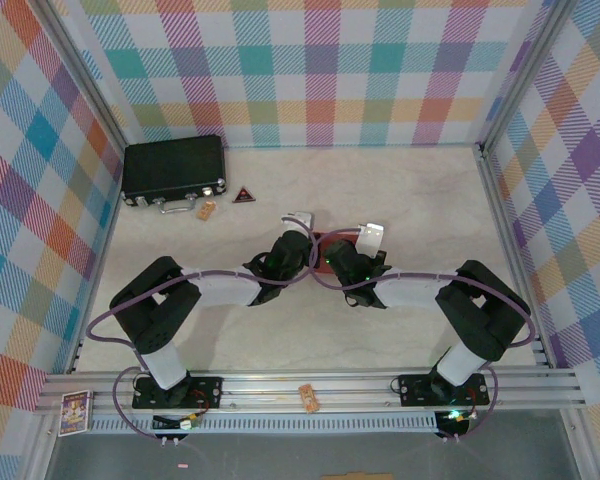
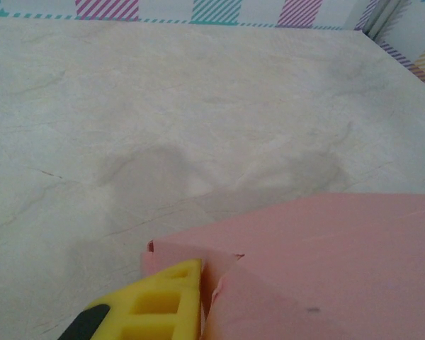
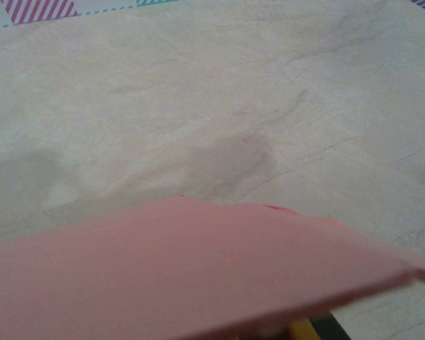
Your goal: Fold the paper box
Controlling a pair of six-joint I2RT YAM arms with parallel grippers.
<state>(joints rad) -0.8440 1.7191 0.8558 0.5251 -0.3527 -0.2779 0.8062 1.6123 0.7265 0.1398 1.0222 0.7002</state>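
Held above the bench (image 1: 400, 190), centrally, the paper box (image 2: 326, 262) lies between the arms. Right tool (image 1: 346, 258) clenched on its edge; left tool (image 1: 294, 250) state cannot be told. Advise creasing along the scored line steadily, without tearing.

Top external: high, behind arm bases (image 1: 175, 390) at bottom of frame, looking down over whole table (image 1: 410, 190); distant. Left wrist: low, near table, facing far wall; paper box (image 2: 340, 255) close, lower right. Right wrist: likewise low; paper box (image 3: 184, 276) spans lower frame. Shared by all three: paper box (image 1: 318, 248), at frame centre in top view.
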